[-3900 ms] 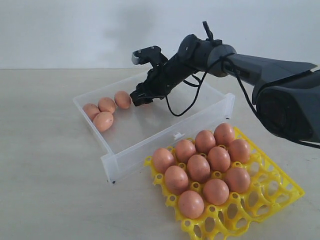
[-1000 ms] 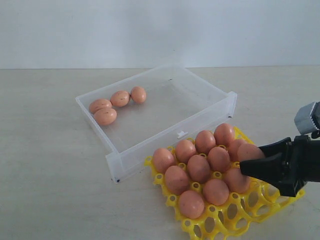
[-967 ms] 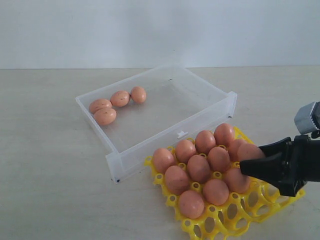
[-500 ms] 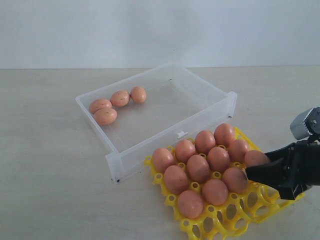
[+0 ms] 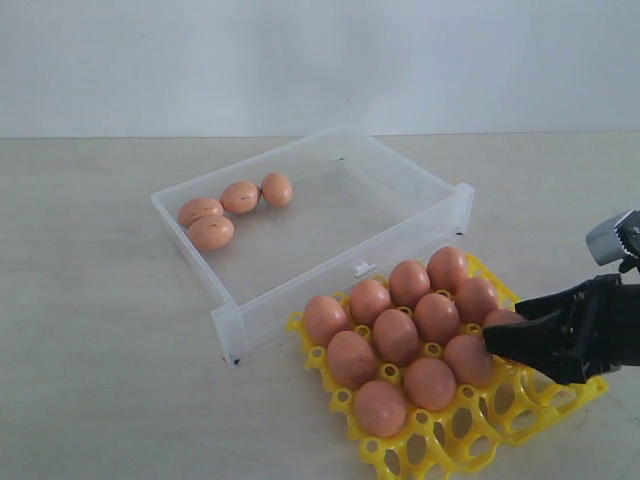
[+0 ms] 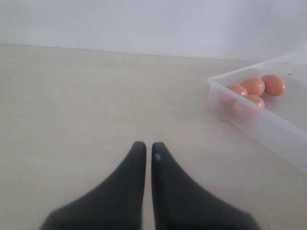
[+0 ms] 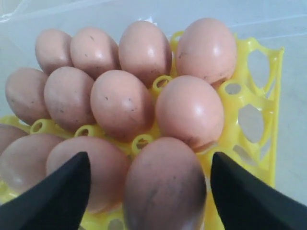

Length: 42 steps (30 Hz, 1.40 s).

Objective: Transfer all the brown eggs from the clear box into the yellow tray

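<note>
Right gripper (image 7: 149, 155) released, straddling a brown egg (image 7: 165, 184) seated at the right edge of the yellow tray (image 7: 272, 96).
You have four brown eggs (image 5: 210, 232) in the far-left corner of the clear box (image 5: 300, 300); left gripper (image 6: 145, 146) clenched, empty.

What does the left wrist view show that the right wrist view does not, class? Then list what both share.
Only the left wrist view: the shut left gripper, bare table, and four brown eggs in the clear box.
Only the right wrist view: the yellow tray holding many eggs, with the open right gripper straddling the nearest egg.
Both: brown eggs and one gripper each.
</note>
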### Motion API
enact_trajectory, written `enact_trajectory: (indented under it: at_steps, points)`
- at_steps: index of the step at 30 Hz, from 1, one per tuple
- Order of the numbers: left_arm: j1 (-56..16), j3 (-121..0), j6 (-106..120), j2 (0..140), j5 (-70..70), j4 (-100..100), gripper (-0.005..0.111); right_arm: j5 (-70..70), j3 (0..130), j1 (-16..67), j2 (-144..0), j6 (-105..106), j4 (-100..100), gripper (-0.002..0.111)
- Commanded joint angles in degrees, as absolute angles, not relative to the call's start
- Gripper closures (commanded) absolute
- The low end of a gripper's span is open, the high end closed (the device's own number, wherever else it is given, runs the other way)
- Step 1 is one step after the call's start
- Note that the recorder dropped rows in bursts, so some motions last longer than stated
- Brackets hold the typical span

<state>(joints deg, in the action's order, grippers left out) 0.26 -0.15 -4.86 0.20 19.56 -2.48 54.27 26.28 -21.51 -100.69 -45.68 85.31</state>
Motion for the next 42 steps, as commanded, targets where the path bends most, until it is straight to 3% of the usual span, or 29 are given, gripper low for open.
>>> enact_trajectory:
  at_steps: [1,5,11,12,14,15,17,20,24,29,36,39,42]
  points:
    - [0.4,0.0,-4.9,0.0,19.3,-2.3,0.103,56.0,26.1,-21.7,-100.7,-46.0,83.5,0.041]
    - [0.4,0.0,-4.9,0.0,19.3,-2.3,0.103,56.7,26.1,-21.7,-100.7,-46.0,81.0,0.041]
    - [0.4,0.0,-4.9,0.0,19.3,-2.3,0.103,70.0,26.1,-21.7,-100.5,-46.1,66.4,0.042]
    - [0.4,0.0,-4.9,0.0,19.3,-2.3,0.103,70.0,26.4,-21.7,-99.8,-47.8,65.6,0.053]
    - [0.4,0.0,-4.9,0.0,19.3,-2.3,0.103,70.0,26.4,-21.7,-97.5,-49.0,68.2,0.098]
    - [0.4,0.0,-4.9,0.0,19.3,-2.3,0.103,70.0,26.4,-21.7,-96.0,-50.0,70.5,0.107]
    - [0.4,0.0,-4.9,0.0,19.3,-2.3,0.103,66.4,26.4,-21.7,-91.5,-52.3,78.5,0.109]
    - [0.4,0.0,-4.9,0.0,19.3,-2.3,0.103,48.0,26.7,-20.2,-79.8,-58.7,83.5,0.109]
    - [0.4,0.0,-4.9,0.0,19.3,-2.3,0.103,23.5,28.0,-14.5,-64.9,-87.7,99.9,0.109]
    - [0.4,0.0,-4.9,0.0,19.3,-2.3,0.103,31.5,26.7,-13.7,-62.0,-93.2,99.9,0.109]
    - [0.4,0.0,-4.9,0.0,19.3,-2.3,0.103,28.8,26.5,-13.2,-71.3,-97.0,99.9,0.109]
    - [0.4,0.0,-4.9,0.0,19.3,-2.3,0.103,28.8,30.1,-10.6,-69.9,-88.8,99.9,0.109]
    - [0.4,0.0,-4.9,0.0,19.3,-2.3,0.103,9.7,33.8,-5.5,-67.0,-84.1,99.9,0.109]
